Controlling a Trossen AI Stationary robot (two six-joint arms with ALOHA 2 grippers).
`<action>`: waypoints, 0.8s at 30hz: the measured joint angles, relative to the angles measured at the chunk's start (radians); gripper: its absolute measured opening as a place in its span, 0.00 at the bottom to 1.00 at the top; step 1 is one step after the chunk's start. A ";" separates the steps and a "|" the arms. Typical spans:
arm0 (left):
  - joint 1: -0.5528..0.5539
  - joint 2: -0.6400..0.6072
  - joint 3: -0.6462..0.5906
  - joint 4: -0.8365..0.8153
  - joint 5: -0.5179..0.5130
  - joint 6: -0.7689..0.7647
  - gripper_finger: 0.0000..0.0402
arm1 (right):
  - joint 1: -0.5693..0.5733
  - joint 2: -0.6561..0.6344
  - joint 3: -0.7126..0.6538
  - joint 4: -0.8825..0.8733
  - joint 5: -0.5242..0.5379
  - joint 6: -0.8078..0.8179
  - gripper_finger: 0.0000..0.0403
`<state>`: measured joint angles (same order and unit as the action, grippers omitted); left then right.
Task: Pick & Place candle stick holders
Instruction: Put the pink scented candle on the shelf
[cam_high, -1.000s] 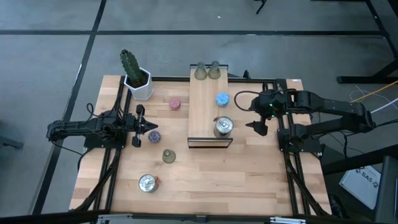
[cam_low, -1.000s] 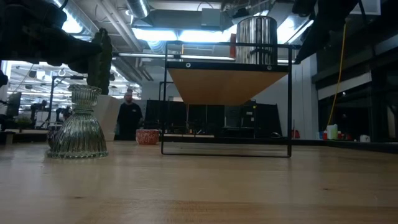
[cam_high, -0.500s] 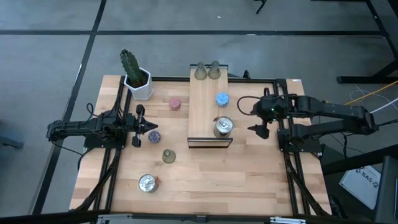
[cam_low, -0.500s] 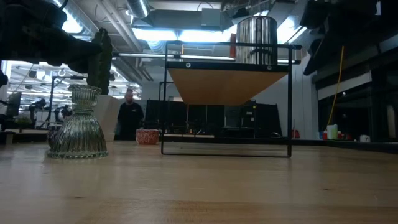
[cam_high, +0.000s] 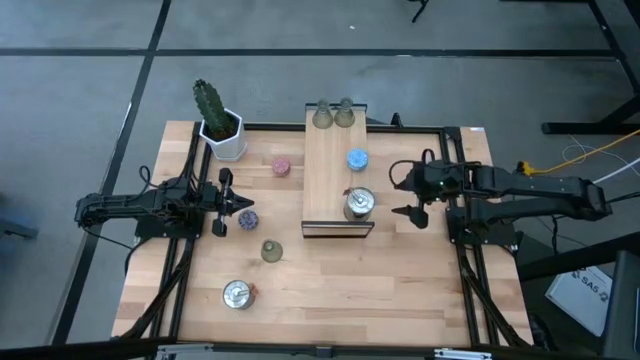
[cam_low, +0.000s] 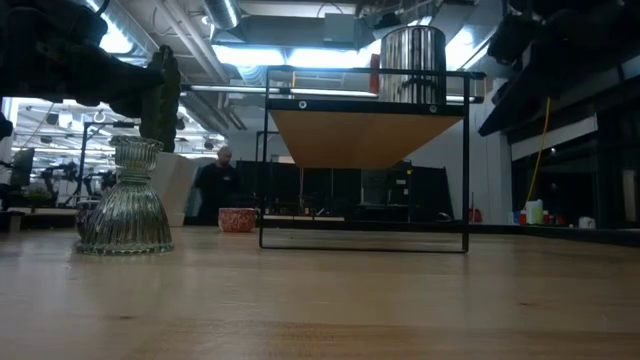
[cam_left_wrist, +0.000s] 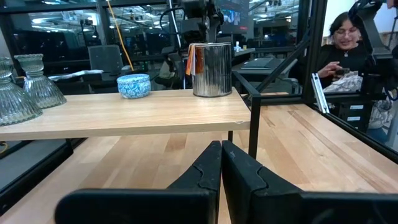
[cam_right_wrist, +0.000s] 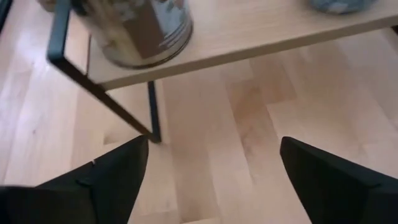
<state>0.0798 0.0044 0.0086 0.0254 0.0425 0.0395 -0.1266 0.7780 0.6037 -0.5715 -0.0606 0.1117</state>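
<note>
A silver candle stick holder and a blue one stand on the raised wooden shelf. Two green ones stand at its far end. On the table stand a pink holder, a purple one, a green one and a silver one. My right gripper hangs open above the table, just right of the shelf. It points at the silver holder and touches nothing. My left gripper waits shut at the table's left, beside the purple holder.
A cactus in a white pot stands at the far left corner. The shelf rests on thin black legs. Bare tabletop lies between the shelf and the right arm's base. A person sits beyond the table's right side.
My right gripper has come down beside the shelf's right side and shifted a little toward the table's near edge, fingers still wide apart. The arm has lowered a little. In the room behind, a person has walked a little to the right.
</note>
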 joint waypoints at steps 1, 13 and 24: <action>0.000 0.000 0.000 0.000 0.000 0.000 0.02 | 0.004 -0.010 -0.012 0.006 -0.007 0.000 0.89; 0.000 0.000 0.000 0.000 0.000 0.000 0.02 | 0.063 -0.112 -0.212 0.184 -0.022 0.011 0.69; 0.000 0.000 0.000 0.000 0.000 0.000 0.02 | 0.131 -0.151 -0.330 0.364 -0.022 0.011 0.44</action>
<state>0.0798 0.0044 0.0082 0.0254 0.0425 0.0397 0.0047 0.6271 0.2741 -0.2075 -0.0826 0.1226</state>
